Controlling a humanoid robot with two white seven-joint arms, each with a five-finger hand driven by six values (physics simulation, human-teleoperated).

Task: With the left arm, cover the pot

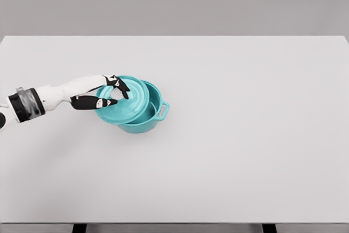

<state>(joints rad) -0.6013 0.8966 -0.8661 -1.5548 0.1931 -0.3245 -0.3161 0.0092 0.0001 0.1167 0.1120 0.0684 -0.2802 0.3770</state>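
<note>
1. The left hand comes in from the picture's left edge, its fingers curled around the knob at the middle of the teal lid, clamped on it.
2. The lid sits tilted over the teal pot, shifted toward the left; the pot's right rim and part of its inside show past the lid's edge, so by my reading the cover is not yet seated.
3. What seems left: slide the lid rightward, level it onto the rim, then let go.
4. The pot stands left of the middle of the desk, one handle pointing right.
5. The desk is pale grey and plain; behind it runs a bare grey wall. The right arm is out of view.
</note>
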